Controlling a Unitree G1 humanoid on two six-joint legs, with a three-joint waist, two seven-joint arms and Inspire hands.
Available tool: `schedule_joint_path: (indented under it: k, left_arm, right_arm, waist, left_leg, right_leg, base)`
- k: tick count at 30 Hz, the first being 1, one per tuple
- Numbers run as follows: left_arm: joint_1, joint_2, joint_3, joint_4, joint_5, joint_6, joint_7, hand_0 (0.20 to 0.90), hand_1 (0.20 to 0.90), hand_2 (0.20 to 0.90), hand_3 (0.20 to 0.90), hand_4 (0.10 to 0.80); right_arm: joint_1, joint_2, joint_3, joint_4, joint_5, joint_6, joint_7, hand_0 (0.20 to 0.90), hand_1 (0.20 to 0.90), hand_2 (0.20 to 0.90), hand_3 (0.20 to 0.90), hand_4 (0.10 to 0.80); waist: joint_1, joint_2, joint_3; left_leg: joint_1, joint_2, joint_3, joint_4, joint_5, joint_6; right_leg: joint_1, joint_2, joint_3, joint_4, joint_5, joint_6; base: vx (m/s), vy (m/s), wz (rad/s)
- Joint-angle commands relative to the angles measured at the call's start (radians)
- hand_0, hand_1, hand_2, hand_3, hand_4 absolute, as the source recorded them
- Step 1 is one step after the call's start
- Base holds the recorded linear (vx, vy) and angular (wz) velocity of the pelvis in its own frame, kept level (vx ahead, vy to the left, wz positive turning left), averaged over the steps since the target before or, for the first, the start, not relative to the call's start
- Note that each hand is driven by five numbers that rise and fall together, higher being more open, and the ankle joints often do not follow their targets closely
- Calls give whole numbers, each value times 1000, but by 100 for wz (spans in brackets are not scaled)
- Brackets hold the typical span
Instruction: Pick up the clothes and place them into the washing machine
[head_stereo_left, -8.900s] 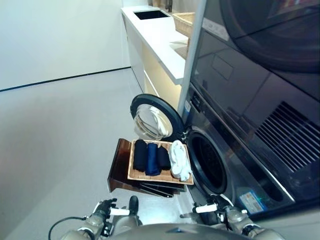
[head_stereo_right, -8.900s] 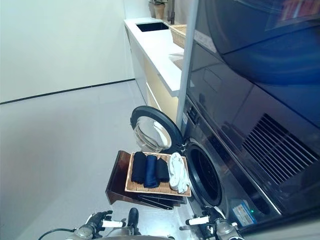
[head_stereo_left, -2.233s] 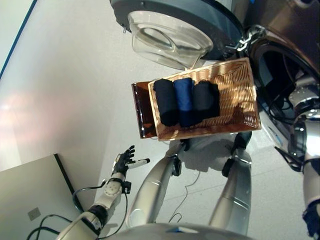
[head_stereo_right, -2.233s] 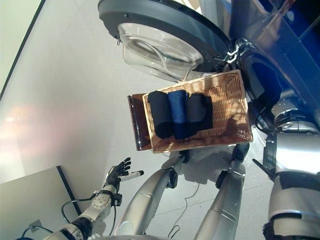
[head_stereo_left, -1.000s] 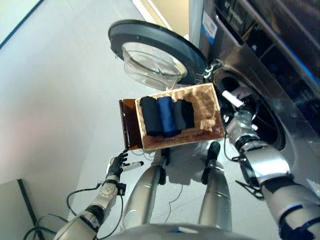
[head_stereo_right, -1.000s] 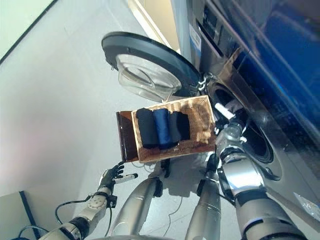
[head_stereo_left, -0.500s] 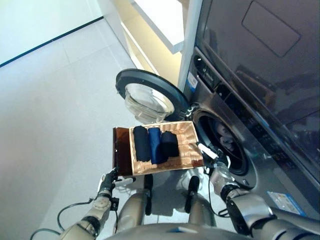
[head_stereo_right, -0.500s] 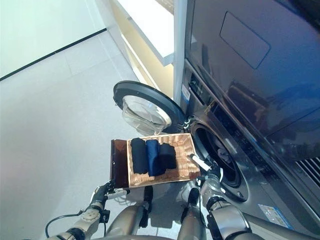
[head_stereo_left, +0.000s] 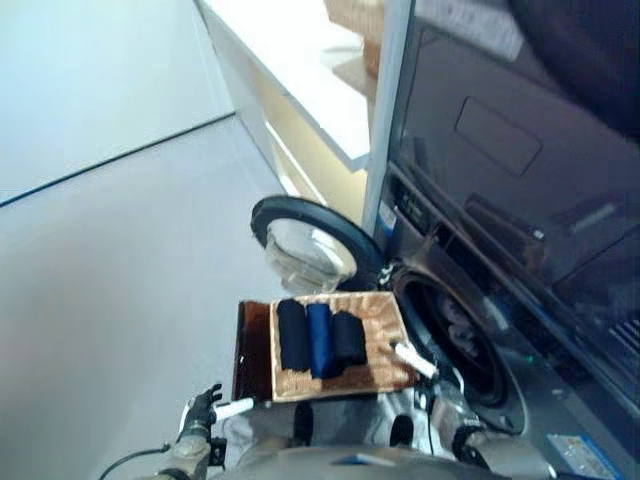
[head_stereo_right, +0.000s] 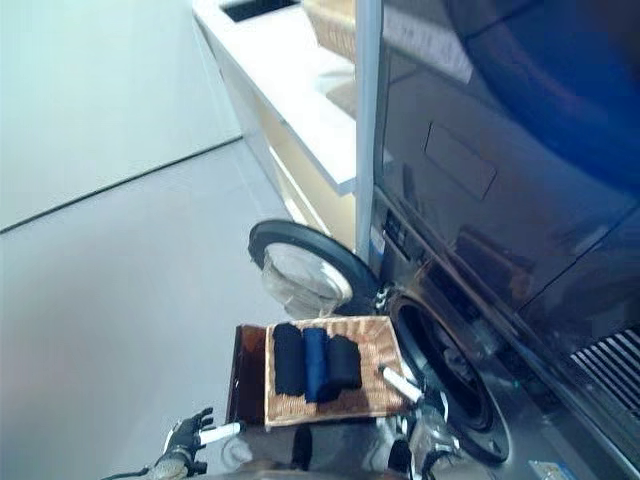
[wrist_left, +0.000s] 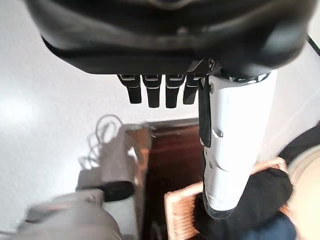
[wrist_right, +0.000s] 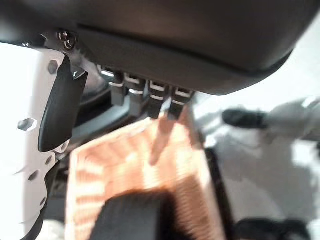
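Note:
A shallow wicker basket (head_stereo_left: 385, 368) rests on a low dark brown box (head_stereo_left: 252, 352) beside the washing machine's open drum (head_stereo_left: 462, 345). In it lie rolled clothes side by side: a dark roll (head_stereo_left: 292, 335), a blue roll (head_stereo_left: 320, 340) and another dark roll (head_stereo_left: 349, 338). My left hand (head_stereo_left: 204, 410) hangs low, left of the box, open and empty; its wrist view shows the hand (wrist_left: 165, 40) above the box (wrist_left: 172, 160). My right hand (head_stereo_left: 432, 380) is by the basket's near right corner, in front of the drum, open and empty; its wrist view shows the hand (wrist_right: 200, 40) above the basket (wrist_right: 165, 170).
The round machine door (head_stereo_left: 312, 243) stands open, swung out behind the basket. A white counter (head_stereo_left: 300, 60) runs along the wall behind the machine. Grey floor (head_stereo_left: 110, 280) stretches to the left.
The camera has tilted up, so the whole scene has shifted. My right hand has come back from the drum opening to the basket's near corner. The white garment seen earlier is no longer in the basket.

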Motion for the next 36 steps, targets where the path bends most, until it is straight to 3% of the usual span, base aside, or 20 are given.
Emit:
schedule_joint_path:
  k: [1, 10, 26, 36]
  left_arm:
    - [-67, 3, 51, 84, 41, -21, -14, 900, 900, 900, 900, 800]
    - [-42, 9, 82, 104, 68, -7, -45, 900, 900, 900, 900, 800]
    - [-55, 49, 98, 114, 48, 8, -32, 900, 900, 900, 900, 800]
    - [-159, 63, 26, 35, -15, -27, 8, 900, 900, 900, 900, 800]
  right_arm:
    - [-2, -15, -4, 30, -70, -3, 19, 900, 900, 900, 900, 800]
    - [73, -24, -31, 66, -108, 8, 31, 900, 900, 900, 900, 800]
    - [-128, -30, 88, 4, -183, 15, -23, 900, 900, 900, 900, 800]
    - [-328, -66, 151, -30, -133, 0, -87, 900, 900, 900, 900, 800]
  waist:
    - [-15, -21, 0]
    - [-30, -41, -35]
    - [36, -76, 8]
    - [92, -75, 176]
  left_leg:
    - [1, -12, 13, 12, -46, -65]
    - [60, 1, 16, 1, -61, -66]
    - [11, 8, -36, -3, -44, -70]
    - [-165, -4, -93, 75, -21, -66]
  right_leg:
    - [56, 6, 23, 2, -57, -14]
    - [103, 13, 25, -2, -74, -13]
    - [96, 18, -25, -9, -76, -17]
    - [-30, 6, -72, 48, -73, -34]
  base:
    - [102, -27, -16]
    - [33, -16, -11]
    - [-2, 6, 12]
    - [-105, -2, 21]
